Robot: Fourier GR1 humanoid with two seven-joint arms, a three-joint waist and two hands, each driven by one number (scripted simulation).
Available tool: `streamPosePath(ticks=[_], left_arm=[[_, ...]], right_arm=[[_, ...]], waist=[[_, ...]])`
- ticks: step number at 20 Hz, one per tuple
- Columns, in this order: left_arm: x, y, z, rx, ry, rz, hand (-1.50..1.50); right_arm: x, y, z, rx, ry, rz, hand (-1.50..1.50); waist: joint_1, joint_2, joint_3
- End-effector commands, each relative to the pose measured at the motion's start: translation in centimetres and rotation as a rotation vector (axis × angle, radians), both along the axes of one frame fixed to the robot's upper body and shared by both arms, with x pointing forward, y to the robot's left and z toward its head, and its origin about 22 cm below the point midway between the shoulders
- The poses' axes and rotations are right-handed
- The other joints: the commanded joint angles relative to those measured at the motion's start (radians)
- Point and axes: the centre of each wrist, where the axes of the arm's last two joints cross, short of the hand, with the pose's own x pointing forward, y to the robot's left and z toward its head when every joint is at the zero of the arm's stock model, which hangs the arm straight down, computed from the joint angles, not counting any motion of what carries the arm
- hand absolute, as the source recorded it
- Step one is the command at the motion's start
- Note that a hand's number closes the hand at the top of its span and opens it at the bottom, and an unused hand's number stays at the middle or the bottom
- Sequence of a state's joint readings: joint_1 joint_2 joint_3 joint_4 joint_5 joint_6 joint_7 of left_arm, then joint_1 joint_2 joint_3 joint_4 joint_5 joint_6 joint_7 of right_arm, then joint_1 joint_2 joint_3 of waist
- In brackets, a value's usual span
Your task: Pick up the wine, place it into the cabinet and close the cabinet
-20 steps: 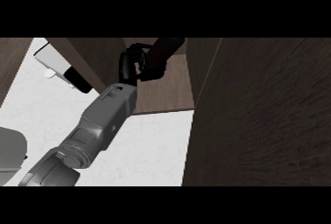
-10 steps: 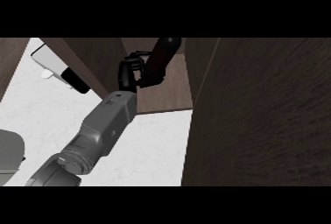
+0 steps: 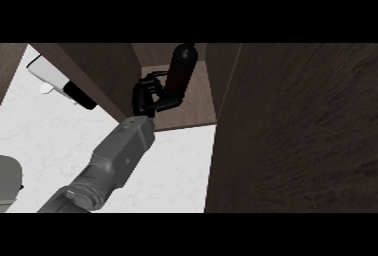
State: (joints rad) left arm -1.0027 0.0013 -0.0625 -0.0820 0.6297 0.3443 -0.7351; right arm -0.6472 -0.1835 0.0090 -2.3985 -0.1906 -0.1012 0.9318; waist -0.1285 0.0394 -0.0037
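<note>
The wine bottle is dark and stands nearly upright inside the open cabinet, over its brown shelf floor. My left hand is shut on the bottle's lower part from the left, its grey forearm rising from the lower left. Whether the bottle's base rests on the shelf is hidden by the hand. The cabinet's open door is a large dark brown panel filling the right side. A grey arm part shows at the left edge; the right hand is out of sight.
The white counter lies below the cabinet. A white and black object sits at the upper left beside the cabinet's left wall.
The bottle has tipped more upright and come down a little toward the shelf, still in my left hand. The forearm has shifted slightly with it.
</note>
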Motion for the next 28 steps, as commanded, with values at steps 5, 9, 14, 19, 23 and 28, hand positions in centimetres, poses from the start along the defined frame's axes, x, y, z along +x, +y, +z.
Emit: streamPosePath(ticks=[5, 9, 14, 19, 23, 28], left_arm=[[-1.7, 1.0, -2.4, -0.073, 0.026, -0.009, 1.50], [-2.3, 1.4, -3.2, -0.063, 0.038, 0.003, 1.50], [-2.8, 1.6, -3.9, -0.040, 0.069, 0.012, 1.50], [-2.4, 1.3, -3.3, -0.030, 0.053, 0.051, 1.50], [-3.4, 1.8, -4.5, -0.012, 0.053, 0.051, 1.50], [-1.0, 0.2, -1.2, -0.021, 0.027, 0.032, 1.50]], right_arm=[[-0.9, 0.2, -0.3, 0.010, 0.008, 0.061, -1.50], [-0.1, 0.2, -0.4, 0.014, 0.003, 0.061, -1.50], [-0.5, 0.2, -0.7, 0.016, 0.005, 0.066, -1.50], [0.3, 0.2, -0.4, 0.020, 0.007, 0.078, -1.50], [0.0, 0.4, -0.4, 0.013, 0.017, 0.098, -1.50], [0.4, 0.0, -0.2, 0.021, 0.015, 0.064, -1.50]], waist=[[-0.022, -0.006, -0.001], [-0.046, 0.005, -0.001], [-0.047, -0.004, -0.001], [-0.062, 0.003, -0.001], [-0.067, 0.004, -0.002], [-0.053, -0.001, -0.001]])
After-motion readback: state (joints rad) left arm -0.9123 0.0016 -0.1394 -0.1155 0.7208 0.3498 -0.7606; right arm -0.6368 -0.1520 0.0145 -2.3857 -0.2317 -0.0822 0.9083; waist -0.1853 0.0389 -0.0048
